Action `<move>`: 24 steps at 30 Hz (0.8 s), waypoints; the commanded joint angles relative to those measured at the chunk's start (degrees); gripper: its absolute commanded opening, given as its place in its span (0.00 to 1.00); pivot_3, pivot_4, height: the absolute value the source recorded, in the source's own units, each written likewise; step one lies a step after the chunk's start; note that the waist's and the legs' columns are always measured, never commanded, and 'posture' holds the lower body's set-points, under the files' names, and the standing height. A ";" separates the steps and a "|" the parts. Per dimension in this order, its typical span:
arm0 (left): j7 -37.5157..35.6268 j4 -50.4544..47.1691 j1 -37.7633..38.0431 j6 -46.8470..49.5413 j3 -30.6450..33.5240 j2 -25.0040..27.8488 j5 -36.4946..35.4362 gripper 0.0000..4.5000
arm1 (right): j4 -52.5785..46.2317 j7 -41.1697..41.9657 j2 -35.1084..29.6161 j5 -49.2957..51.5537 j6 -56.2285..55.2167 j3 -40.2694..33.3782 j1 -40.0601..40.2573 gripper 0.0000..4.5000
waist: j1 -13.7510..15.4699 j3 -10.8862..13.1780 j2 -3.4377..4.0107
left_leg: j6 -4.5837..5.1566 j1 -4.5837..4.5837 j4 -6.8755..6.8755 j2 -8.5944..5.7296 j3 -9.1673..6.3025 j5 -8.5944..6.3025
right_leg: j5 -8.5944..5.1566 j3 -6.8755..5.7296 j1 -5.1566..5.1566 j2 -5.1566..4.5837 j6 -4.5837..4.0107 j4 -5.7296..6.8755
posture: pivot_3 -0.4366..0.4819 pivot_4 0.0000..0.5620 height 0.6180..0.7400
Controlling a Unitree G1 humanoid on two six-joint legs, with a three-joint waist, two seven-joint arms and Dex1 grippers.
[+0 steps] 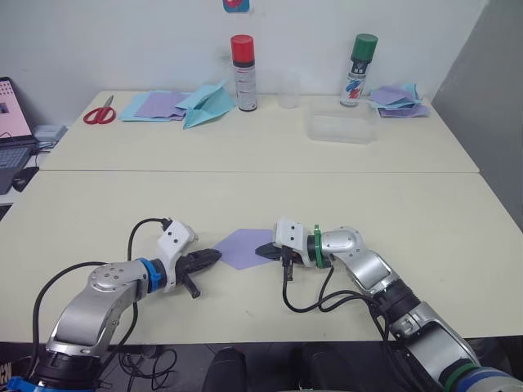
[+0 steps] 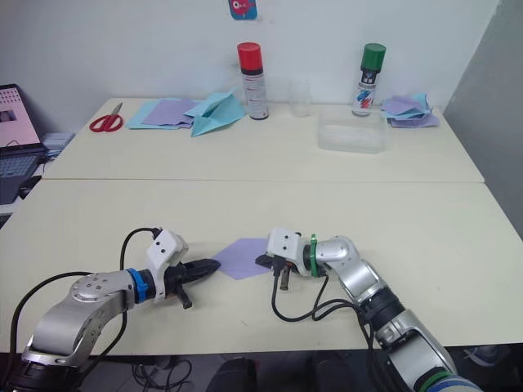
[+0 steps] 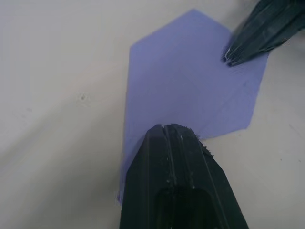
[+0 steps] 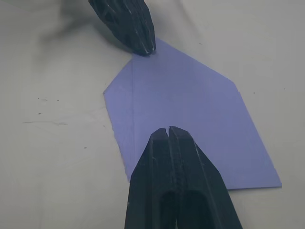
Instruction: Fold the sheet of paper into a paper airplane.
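Note:
The sheet of paper (image 1: 243,246) lies flat on the near table as a lavender shape with one pointed end and a faint crease. My left gripper (image 1: 217,256) is shut, its tips resting on the paper's pointed left end (image 3: 190,90). From the other side, my right gripper (image 1: 260,250) is also shut, and its tips press on the paper's right part (image 4: 200,114). In the left wrist view the right gripper (image 3: 228,59) reaches just inside the paper's upper right edge. Nothing is pinched between either pair of fingers.
On the far table stand red scissors (image 1: 100,114), a pile of blue and purple sheets (image 1: 155,104), a light blue paper plane (image 1: 208,104), a red-capped can (image 1: 243,72), a green-capped can (image 1: 358,69) and a clear container (image 1: 341,128). A laptop (image 1: 12,122) sits at the left.

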 commanded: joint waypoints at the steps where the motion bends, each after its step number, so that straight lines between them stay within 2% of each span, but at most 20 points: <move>1: 2.04 2.60 1.12 1.74 -2.79 -1.28 2.62 0.00 | -2.41 0.04 0.74 -0.13 0.82 0.49 0.98 0.00 | 0.01 -0.05 0.05 | 0.00 0.07 0.00 -0.02 0.02 0.00 | 0.00 0.02 0.05 -0.01 0.00 0.01 | 0.48 0.27 1.00; 10: 1.48 3.39 4.43 2.38 -2.00 -0.48 2.50 0.00 | 0.24 -1.88 1.47 -3.17 -1.10 1.74 1.18 0.00 | -0.05 -0.30 0.16 | 0.00 0.29 -0.02 -0.02 0.12 0.00 | 0.00 0.11 0.17 -0.01 0.01 0.03 | 0.48 0.27 1.00; 18: 1.89 3.50 7.08 2.44 3.29 0.85 1.59 0.00 | 0.78 -1.23 0.74 -4.06 -0.10 1.86 1.03 0.00 | -0.29 -0.54 0.27 | 0.01 0.39 -0.08 0.01 0.15 0.00 | -0.01 0.16 0.17 0.01 0.00 0.04 | 0.48 0.27 1.00; 24: 1.63 1.86 5.01 3.53 9.98 -1.76 -5.71 0.00 | 0.17 -0.59 0.72 -3.82 0.05 2.24 1.46 0.00 | -0.19 -0.61 0.37 | 0.01 0.40 -0.10 0.01 0.12 0.00 | -0.01 0.13 0.16 0.02 0.00 0.06 | 0.48 0.27 1.00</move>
